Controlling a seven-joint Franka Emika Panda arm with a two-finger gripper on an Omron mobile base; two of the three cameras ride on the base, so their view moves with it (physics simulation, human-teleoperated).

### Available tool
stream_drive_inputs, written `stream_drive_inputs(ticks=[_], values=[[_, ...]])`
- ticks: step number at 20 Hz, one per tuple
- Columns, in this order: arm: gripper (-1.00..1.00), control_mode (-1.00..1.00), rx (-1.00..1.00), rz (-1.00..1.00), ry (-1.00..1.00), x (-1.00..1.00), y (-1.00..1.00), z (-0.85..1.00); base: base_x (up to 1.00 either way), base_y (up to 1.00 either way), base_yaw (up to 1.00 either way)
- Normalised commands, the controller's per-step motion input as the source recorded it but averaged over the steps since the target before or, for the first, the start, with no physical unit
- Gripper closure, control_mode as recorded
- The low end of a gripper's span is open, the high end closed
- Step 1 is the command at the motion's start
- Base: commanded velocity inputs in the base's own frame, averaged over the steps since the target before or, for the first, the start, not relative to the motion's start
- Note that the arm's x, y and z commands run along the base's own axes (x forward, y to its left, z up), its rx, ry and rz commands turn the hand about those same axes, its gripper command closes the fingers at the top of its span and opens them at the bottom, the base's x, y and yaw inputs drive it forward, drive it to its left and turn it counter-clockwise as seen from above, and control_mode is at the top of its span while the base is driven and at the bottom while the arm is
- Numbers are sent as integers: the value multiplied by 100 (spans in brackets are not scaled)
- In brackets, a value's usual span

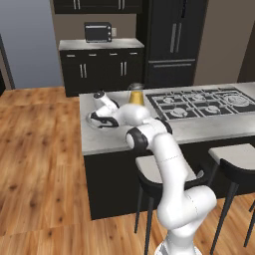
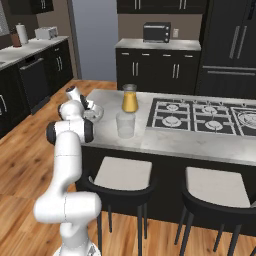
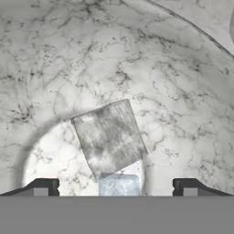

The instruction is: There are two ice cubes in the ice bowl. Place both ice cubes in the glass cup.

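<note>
My gripper (image 3: 117,188) is open and lowered into the ice bowl (image 3: 55,59), whose marbled glass wall surrounds the hand view. One ice cube (image 3: 109,139), a greyish translucent square, lies tilted on the bowl's floor just ahead of the fingertips (image 3: 43,187). A second, bluish ice cube (image 3: 119,184) sits between the two tips, touching neither. In the left base view the gripper (image 1: 100,121) dips into the bowl (image 1: 91,119) at the island's left end. The glass cup (image 2: 125,125) stands upright to the right of the bowl (image 2: 96,113).
A jar with orange contents (image 2: 129,98) stands behind the cup. The gas hob (image 2: 200,116) takes up the island's right part. Two stools (image 2: 122,175) stand in front of the island. A toaster oven (image 1: 97,32) sits on the back counter.
</note>
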Motion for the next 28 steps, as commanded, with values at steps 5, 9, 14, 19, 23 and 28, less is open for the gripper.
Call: stream_drive_inputs(ticks=[5,9,14,19,23,28], values=[[-100,-100,0,0,3,3,2,29,0,0,0],[-100,-100,0,0,10,22,25,25,0,0,0],[-100,-100,0,0,14,35,16,16,0,0,0],[-100,-100,0,0,3,29,0,0,0,0,0],[-100,-100,-4,0,7,24,0,-44,0,0,0],[-100,-100,-14,1,9,-2,0,-99,0,0,0]])
